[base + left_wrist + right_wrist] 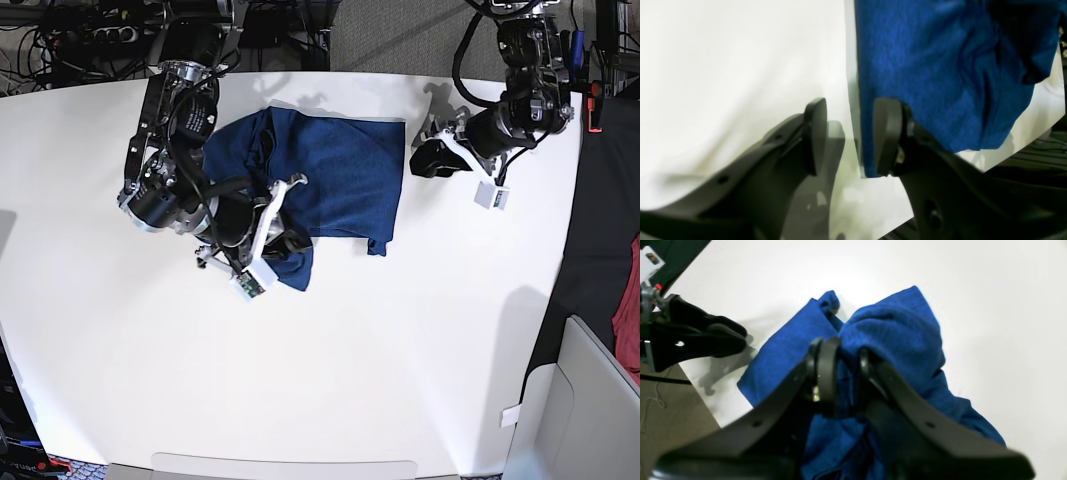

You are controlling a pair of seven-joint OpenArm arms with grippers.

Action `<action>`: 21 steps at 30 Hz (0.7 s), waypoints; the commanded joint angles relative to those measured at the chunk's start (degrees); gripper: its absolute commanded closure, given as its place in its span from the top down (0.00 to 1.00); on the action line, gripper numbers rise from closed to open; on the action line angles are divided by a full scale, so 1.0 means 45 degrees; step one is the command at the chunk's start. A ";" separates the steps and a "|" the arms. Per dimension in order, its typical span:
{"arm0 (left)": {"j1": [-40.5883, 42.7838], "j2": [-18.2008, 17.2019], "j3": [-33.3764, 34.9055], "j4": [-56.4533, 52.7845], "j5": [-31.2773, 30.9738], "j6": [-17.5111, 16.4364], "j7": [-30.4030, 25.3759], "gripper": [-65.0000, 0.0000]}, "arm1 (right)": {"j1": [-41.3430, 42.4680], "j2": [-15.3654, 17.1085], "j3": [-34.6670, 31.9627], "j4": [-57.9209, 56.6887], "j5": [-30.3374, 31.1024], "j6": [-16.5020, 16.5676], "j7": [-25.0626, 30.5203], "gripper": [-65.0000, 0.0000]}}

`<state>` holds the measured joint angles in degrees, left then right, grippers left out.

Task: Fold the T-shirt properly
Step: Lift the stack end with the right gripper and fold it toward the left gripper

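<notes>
Right gripper (840, 366) pinches a bunched fold of the shirt (893, 330), fabric squeezed between both fingers; in base view it sits at the shirt's lower-left corner (265, 240). Left gripper (848, 136) is spread, holding nothing, hovering at the shirt's straight edge (923, 66); 1 finger overlaps the cloth, the other is over bare table (723, 66). Shirt lies partly folded on the table's upper middle (335, 175), between the 2 arms.
</notes>
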<state>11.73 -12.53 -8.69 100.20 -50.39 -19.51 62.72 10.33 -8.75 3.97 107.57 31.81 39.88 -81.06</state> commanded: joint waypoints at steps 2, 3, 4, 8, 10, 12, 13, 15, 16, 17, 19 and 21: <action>-0.0154 -0.0096 -0.0072 0.0189 -0.0299 -0.0090 -0.0252 0.35 | 0.0274 -0.0055 -0.0344 0.0174 0.0266 0.0027 0.0235 0.09; -0.0154 -0.0076 -0.0072 0.0189 -0.0299 -0.0090 -0.0252 0.35 | 0.0294 -0.0055 -0.0481 0.0174 0.0247 0.0027 0.0235 0.09; -0.0154 -0.0076 -0.0072 0.0189 -0.0299 -0.0090 -0.0252 0.35 | 0.0333 -0.0055 -0.0657 0.0174 0.0227 0.0027 0.0235 0.09; -0.0154 -0.0037 -0.0013 0.0170 -0.0260 -0.0090 -0.0252 0.35 | 0.0704 -0.0055 -0.1126 0.0154 0.0208 0.0027 0.0235 0.09; -0.0154 -0.0037 0.0006 0.0150 -0.0240 -0.0090 -0.0252 0.35 | 0.0860 -0.0055 -0.1399 0.0096 0.0208 0.0027 0.0235 0.09; -0.0154 -0.0037 0.0006 -0.0026 -0.0240 -0.0090 -0.0213 0.35 | 0.1134 -0.0055 -0.1829 -0.0295 0.0208 0.0027 0.0235 0.09; -0.0154 -0.0037 0.0006 -0.0182 -0.0240 -0.0090 -0.0194 0.35 | 0.1251 -0.0055 -0.2005 -0.0529 0.0208 0.0027 0.0235 0.09; -0.0154 -0.0037 0.0026 -0.0670 -0.0260 -0.0090 -0.0233 0.35 | 0.1466 -0.0055 -0.2396 -0.0998 0.0208 0.0027 0.0235 0.09; -0.0154 -0.0037 0.0026 -0.0866 -0.0279 -0.0090 -0.0233 0.35 | 0.1583 -0.0055 -0.2611 -0.1233 0.0208 0.0027 0.0235 0.09; -0.0154 -0.0037 0.0045 -0.1022 -0.0279 -0.0090 -0.0233 0.35 | 0.1661 -0.0055 -0.2806 -0.1428 0.0227 0.0027 0.0235 0.09; -0.0154 -0.0018 0.0436 -0.1081 -0.0260 -0.0090 -0.0272 0.35 | 0.1837 -0.0055 -0.3040 -0.1838 0.0286 0.0027 0.0235 0.09; -0.0154 -0.0018 0.0710 -0.1081 -0.0260 -0.0090 -0.0428 0.35 | 0.1974 -0.0055 -0.3236 -0.2170 0.0305 0.0027 0.0235 0.09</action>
<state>11.20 -12.27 -5.48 94.72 -50.98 -19.68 61.21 17.63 -8.62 -10.37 97.01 31.77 39.90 -81.08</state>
